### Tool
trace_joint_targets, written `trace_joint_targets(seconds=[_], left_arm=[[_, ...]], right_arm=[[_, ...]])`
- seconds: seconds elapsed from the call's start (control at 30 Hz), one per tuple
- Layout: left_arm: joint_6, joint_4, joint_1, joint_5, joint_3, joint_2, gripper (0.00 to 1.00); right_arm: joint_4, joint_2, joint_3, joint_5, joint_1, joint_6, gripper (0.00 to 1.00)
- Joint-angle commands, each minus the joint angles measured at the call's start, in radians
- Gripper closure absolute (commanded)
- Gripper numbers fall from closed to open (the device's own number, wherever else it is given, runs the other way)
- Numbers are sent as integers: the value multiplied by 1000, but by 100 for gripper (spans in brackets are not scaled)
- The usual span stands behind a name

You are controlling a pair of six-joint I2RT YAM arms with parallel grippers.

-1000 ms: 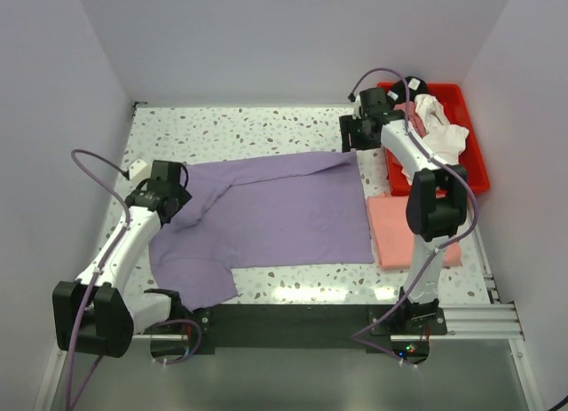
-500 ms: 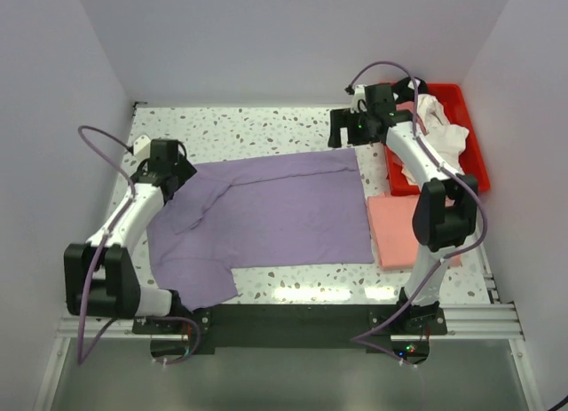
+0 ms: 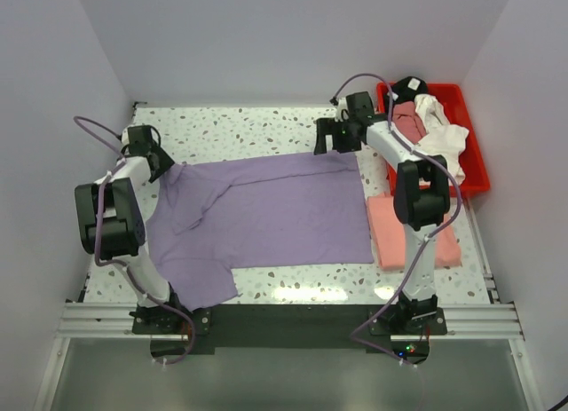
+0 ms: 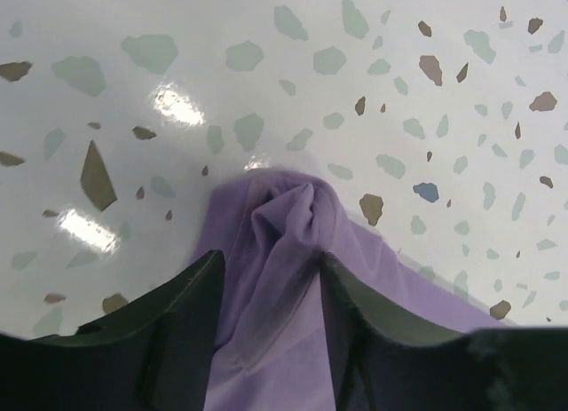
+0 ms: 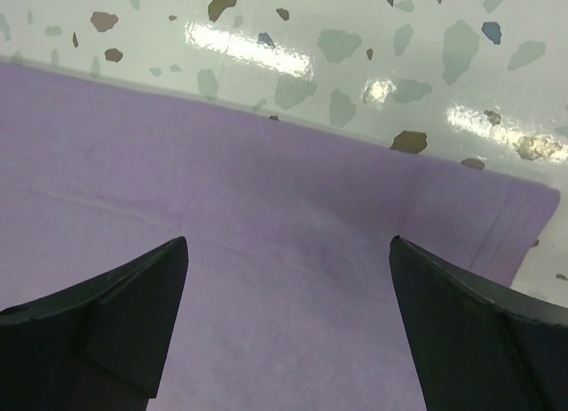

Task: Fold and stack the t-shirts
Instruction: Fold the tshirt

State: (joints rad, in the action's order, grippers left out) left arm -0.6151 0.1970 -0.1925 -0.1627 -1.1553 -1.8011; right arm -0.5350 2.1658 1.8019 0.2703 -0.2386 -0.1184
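Note:
A lavender-purple t-shirt (image 3: 275, 211) lies spread flat across the speckled table. My left gripper (image 3: 164, 165) is at its far left corner. In the left wrist view it (image 4: 271, 282) is closing on a bunched fold of the lavender cloth (image 4: 284, 216), held low over the table. My right gripper (image 3: 321, 145) is over the shirt's far right edge. In the right wrist view it (image 5: 288, 251) is open, its jaws wide apart above flat lavender cloth (image 5: 293, 207), with the hemmed corner (image 5: 519, 220) to the right. A folded salmon-pink shirt (image 3: 410, 233) lies on the table at the right.
A red plastic bin (image 3: 479, 154) stands at the far right. It holds a white shirt (image 3: 441, 131), a dusty-rose one (image 3: 408, 118) and a black one (image 3: 410, 87). Bare speckled table (image 3: 248, 127) runs behind the lavender shirt. White walls close in on three sides.
My left arm has swung out to the far left. My right gripper has moved left along the shirt's far edge.

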Motion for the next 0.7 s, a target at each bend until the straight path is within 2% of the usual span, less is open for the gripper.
trace_joint_targets(seconds=[0.0,0.2,0.23,0.33,0.67], left_arm=[[58,-112,-28,115,-47,-52,50],[41,-182,-39,181,-38,-98,75],[34,-182,-41,180,-40,-101,84],[22,-182,-47,166,-40,-99,100],[11,-154,-103,120,-70,-112,100]], right_arm=[[58,29,63,30,-2,-29,1],[64,97,100,10,-1,-43,1],[64,103,105,1,-1,-43,1],[53,123,114,-26,-1,-47,1],[-14,199,185,-197,2,-82,1]])
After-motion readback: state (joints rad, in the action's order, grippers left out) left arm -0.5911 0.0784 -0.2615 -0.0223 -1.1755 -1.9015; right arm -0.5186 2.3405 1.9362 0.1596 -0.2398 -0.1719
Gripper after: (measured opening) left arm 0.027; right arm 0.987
